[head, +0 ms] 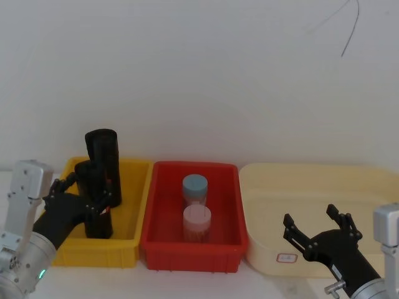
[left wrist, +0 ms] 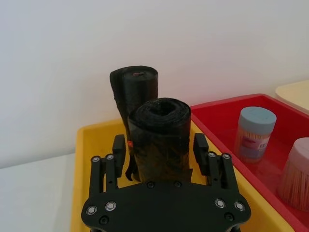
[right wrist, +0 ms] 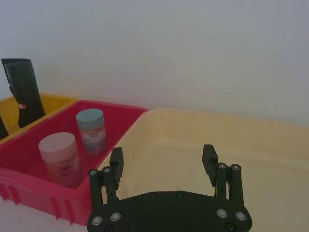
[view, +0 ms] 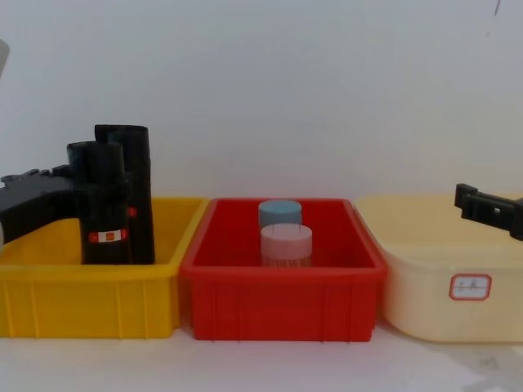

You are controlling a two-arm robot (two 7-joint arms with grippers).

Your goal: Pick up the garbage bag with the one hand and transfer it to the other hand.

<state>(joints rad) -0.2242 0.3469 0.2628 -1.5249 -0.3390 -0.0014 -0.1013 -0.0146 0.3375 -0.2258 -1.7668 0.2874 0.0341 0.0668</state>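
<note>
Closest to the lens, left gripper (left wrist: 160, 147): black, slotted, jaws parted and straddling the garbage bag (left wrist: 159, 121), one finger close on each side, a sliver of gap at both. Upright in the yellow bin (view: 90, 302), on the side nearer the robot. Tall black cylinder of tightly rolled, crinkled plastic, top end dimpled in the middle, narrow red-and-white label band low on its side. Just behind it, second roll (left wrist: 137, 92) of the same kind, also standing in the yellow bin. Next along, red bin (view: 282, 306) with blue-lidded jar (head: 194, 187) behind pink-lidded jar (head: 197, 221). Farther right, right gripper (head: 312, 219), jaws wide apart and holding nothing, hovering over the cream tub (view: 425, 302).
</note>
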